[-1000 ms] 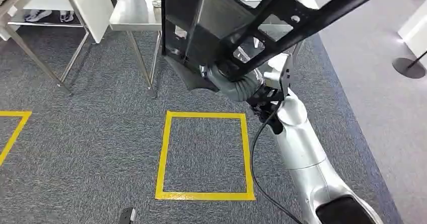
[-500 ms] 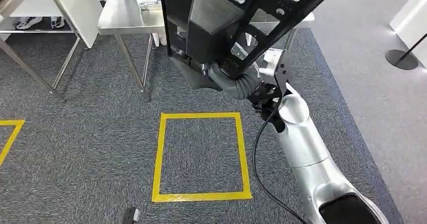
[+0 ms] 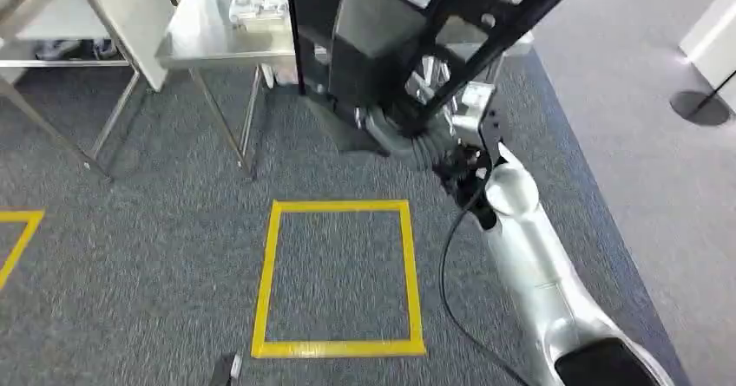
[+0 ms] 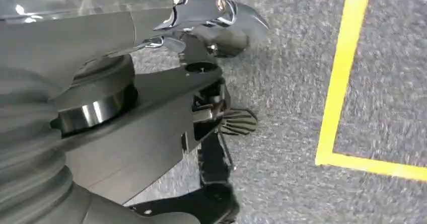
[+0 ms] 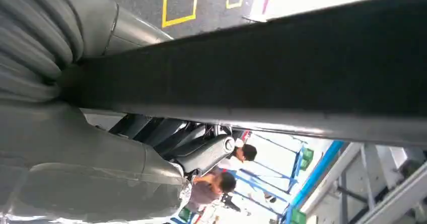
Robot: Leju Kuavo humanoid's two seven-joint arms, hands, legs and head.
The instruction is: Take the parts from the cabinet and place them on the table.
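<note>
Part (image 3: 382,30), a large black frame of bars and panels, is held up by the right hand (image 3: 395,130) in the head view, just before the steel table (image 3: 204,39) and above the carpet beyond the yellow square (image 3: 334,278). In the left wrist view the left hand's (image 4: 65,113) grey cover hangs over carpet beside a yellow line (image 4: 342,78); whether its fingers are apart or curled I cannot tell. In the right wrist view the right hand (image 5: 65,133) grips the part's (image 5: 272,68) dark bar.
</note>
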